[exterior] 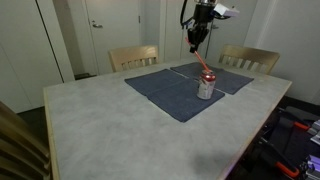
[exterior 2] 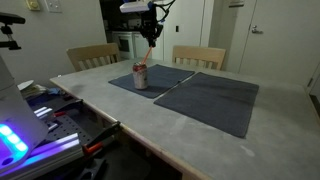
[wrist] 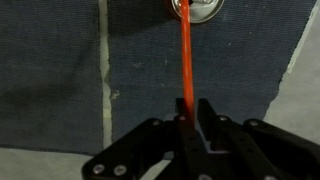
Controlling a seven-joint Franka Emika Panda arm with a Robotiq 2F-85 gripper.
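Pincer [wrist: 192, 112] nearly shut, still closing on orange straw [wrist: 185, 60]; its lower end meets can [wrist: 197, 8] top, can cut off by wrist view edge, contents unseen.

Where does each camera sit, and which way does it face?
Exterior view: beyond a table corner, facing the chairs; arm end and tool above the can.
Exterior view: beside the table's edge, facing chairs and doors; arm end and tool show.
Wrist view: on the wrist, looking down the straw at the can; fingers show.
All three share can and straw.
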